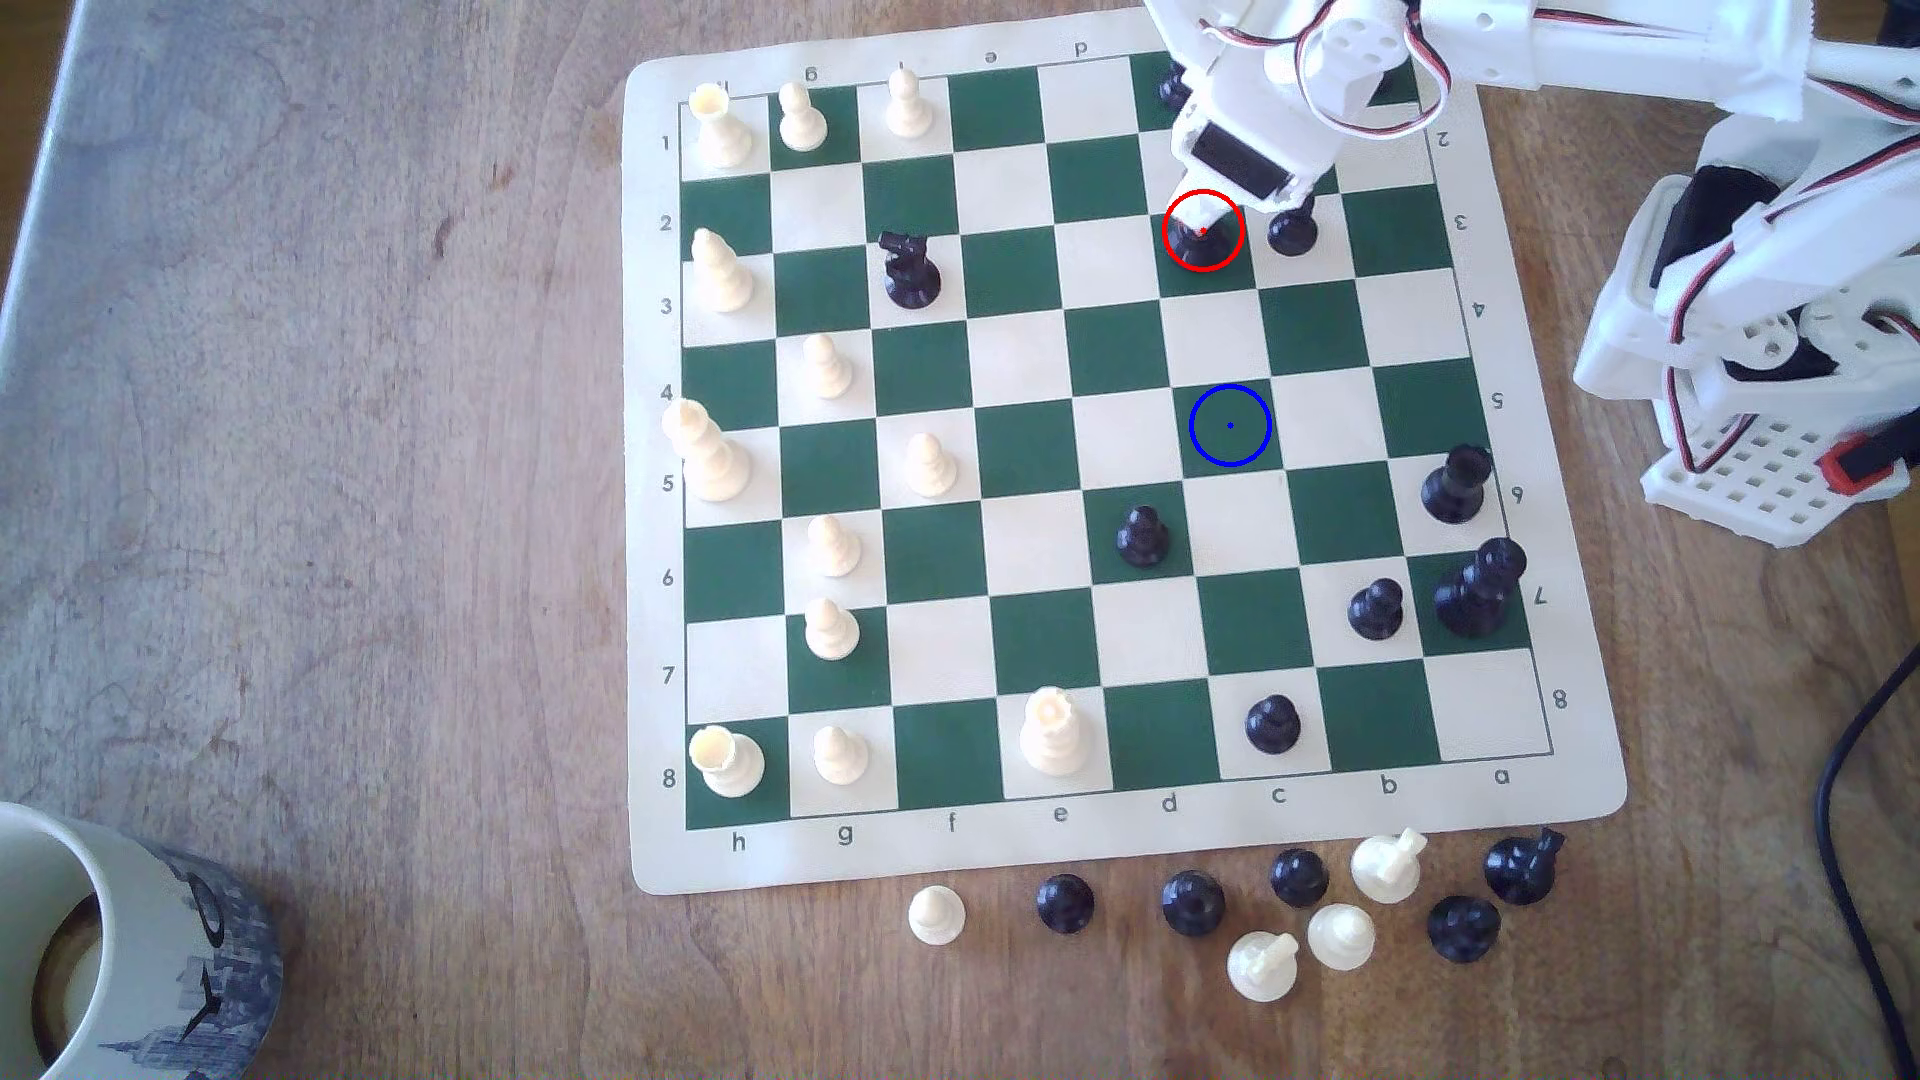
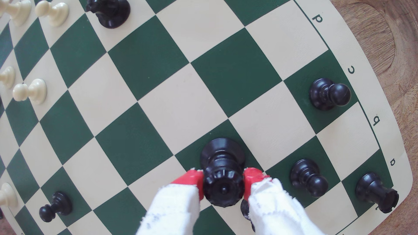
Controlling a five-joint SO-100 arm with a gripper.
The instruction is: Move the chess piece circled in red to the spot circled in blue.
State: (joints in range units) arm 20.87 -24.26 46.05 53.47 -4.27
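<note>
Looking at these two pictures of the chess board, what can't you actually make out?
- Exterior view: the tall glossy black crowned chess piece in the red ring is mostly hidden by the white arm.
- Wrist view: a dark piece is hidden behind a cloth-wrapped finger.

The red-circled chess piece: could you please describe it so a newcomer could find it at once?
On the green-and-cream chess mat, look beneath the white gripper. The chess piece stands on a green square, red fingertips flanking its head. Its notched crown top makes it unlike the ball-headed pawn beside it.
</note>
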